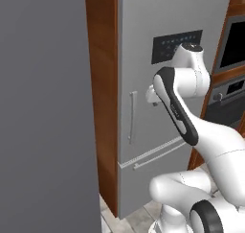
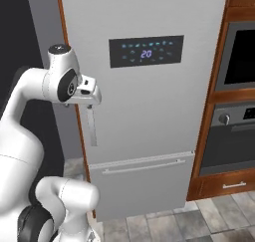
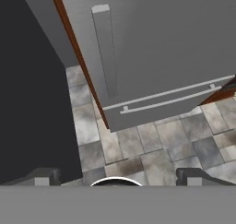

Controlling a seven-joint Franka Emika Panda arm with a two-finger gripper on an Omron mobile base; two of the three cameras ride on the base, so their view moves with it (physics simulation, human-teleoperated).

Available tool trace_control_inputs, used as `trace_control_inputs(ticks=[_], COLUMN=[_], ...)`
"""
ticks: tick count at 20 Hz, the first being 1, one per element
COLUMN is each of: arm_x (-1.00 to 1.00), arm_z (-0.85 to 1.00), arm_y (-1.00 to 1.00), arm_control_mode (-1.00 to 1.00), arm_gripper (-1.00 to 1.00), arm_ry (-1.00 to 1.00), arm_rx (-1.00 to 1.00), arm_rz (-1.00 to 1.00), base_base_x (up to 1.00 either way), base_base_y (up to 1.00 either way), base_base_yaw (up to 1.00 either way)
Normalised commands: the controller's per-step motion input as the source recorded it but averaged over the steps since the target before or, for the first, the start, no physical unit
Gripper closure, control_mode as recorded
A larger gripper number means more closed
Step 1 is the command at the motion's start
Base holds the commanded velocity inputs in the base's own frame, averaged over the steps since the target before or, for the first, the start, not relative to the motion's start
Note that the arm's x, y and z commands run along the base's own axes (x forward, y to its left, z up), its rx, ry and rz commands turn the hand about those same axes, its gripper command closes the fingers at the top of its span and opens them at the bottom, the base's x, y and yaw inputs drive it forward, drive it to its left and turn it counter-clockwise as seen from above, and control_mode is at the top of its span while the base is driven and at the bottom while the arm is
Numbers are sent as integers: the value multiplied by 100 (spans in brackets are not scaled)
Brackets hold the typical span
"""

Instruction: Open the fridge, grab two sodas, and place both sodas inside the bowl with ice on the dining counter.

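The tall grey fridge stands shut, with its black dispenser panel lit. A vertical bar handle runs down the upper door's left edge, and the bottom drawer has a horizontal bar handle. My gripper hovers just in front of the top of the vertical handle, open, with nothing between its fingers. In the hand view the fingertips stand wide apart and the handle lies ahead of them. The sodas, the bowl and the dining counter are out of view.
A built-in oven and a second appliance sit in brown wooden cabinets right of the fridge. A wooden side panel and a dark grey wall border its left. Grey floor tiles lie below.
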Motion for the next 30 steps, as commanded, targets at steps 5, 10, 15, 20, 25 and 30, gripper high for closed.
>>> trace_control_inputs(ticks=[5, 10, 15, 20, 25, 30], arm_x=[0, 0, 0, 0, -8, -3], arm_z=[0, 0, 0, -55, -97, -73], arm_y=[0, 0, 0, -21, -16, 0], arm_control_mode=[100, 100, 100, -100, -100, -100], arm_gripper=[-100, -100, -100, -100, -100, -100], arm_ry=[0, 0, 0, -11, -37, -47], arm_rx=[0, 0, 0, 0, 0, 0], arm_rz=[0, 0, 0, 0, 7, 12], base_base_x=[-2, -5, -1, 0, 0, 0], base_base_y=[27, 50, 20, -1, 0, 0], base_base_yaw=[0, 0, -3, -1, 0, 0])
